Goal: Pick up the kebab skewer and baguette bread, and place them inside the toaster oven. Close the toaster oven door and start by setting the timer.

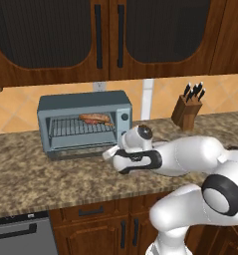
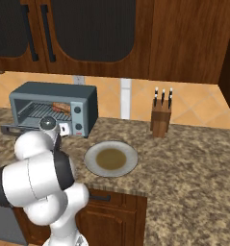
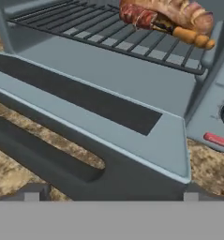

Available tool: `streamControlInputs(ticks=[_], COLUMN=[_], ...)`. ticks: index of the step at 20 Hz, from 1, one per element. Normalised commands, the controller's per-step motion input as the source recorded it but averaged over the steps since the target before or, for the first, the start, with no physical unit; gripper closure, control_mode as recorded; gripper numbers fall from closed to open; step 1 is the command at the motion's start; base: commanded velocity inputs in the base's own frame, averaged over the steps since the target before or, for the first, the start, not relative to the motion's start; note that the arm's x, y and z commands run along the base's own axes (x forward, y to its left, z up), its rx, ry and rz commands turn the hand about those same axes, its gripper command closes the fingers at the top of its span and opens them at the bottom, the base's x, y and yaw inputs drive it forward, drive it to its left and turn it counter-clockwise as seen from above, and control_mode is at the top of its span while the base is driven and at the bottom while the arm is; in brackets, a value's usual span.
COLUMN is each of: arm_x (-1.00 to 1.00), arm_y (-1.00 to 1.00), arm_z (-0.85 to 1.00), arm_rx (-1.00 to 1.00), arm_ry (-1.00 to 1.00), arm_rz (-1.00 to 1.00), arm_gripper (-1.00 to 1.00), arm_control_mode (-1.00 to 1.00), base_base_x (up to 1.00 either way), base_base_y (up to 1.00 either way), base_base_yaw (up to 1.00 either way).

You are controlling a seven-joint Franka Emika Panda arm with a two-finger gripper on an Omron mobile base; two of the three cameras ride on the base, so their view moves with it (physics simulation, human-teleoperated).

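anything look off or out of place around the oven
Nothing stands out. The baguette and skewer lie together on the oven rack, and the door hangs open flat over the counter.

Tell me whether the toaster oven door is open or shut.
Open. The toaster oven door lies folded down flat in front of the cavity, leaving the wire rack exposed.

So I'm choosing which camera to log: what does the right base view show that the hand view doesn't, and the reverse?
Right base view only: a plate, a knife block, the wall cupboards. Hand view only: the kebab skewer told apart against the baguette bread, and the door's dark window. Both: the toaster oven with its door folded down and food on the rack.
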Motion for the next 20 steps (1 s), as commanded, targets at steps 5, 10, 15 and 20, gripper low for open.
streamControlInputs(ticks=[5,10,15,20], arm_x=[0.44,0.53,0.57,0.52], arm_y=[0.0,0.0,0.0,0.0], arm_z=[0.59,0.47,0.26,0.02], arm_rx=[0.0,0.02,0.05,0.05], arm_ry=[-0.19,-0.15,-0.1,-0.04], arm_rz=[0.0,0.0,0.0,0.0], arm_gripper=[-1.0,-1.0,-1.0,-1.0], arm_control_mode=[-1.0,-1.0,-1.0,-1.0], base_base_x=[0.0,0.0,0.0,0.0], base_base_y=[0.0,0.0,0.0,0.0], base_base_yaw=[0.0,0.0,0.0,0.0])
